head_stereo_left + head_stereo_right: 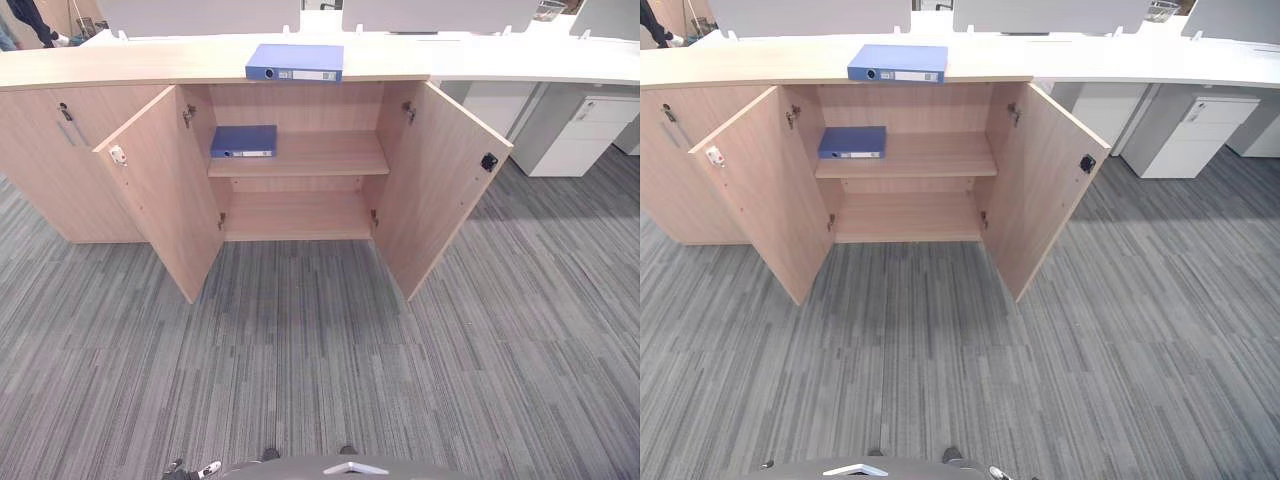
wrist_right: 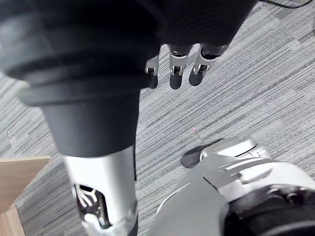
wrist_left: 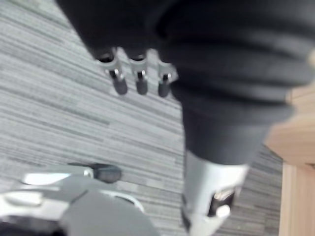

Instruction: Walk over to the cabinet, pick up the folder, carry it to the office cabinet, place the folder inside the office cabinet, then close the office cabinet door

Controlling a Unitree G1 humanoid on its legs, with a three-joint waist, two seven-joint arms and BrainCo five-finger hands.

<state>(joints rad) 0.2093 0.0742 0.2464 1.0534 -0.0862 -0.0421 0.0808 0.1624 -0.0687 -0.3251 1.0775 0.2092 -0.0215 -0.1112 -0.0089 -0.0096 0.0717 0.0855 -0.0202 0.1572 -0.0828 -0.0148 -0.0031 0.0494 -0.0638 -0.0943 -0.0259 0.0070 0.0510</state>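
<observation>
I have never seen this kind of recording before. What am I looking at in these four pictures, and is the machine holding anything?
This is a walking humanoid robot with two arms and fingered hands. The two wide pictures come from a stereo camera on its head. They look down at a wooden cabinet, wide open, on grey carpet. One blue folder lies on the countertop. A second blue folder lies on the upper shelf inside. The two close pictures come from wrist cameras. The left hand and the right hand hang over the carpet with relaxed fingers, holding nothing.
</observation>
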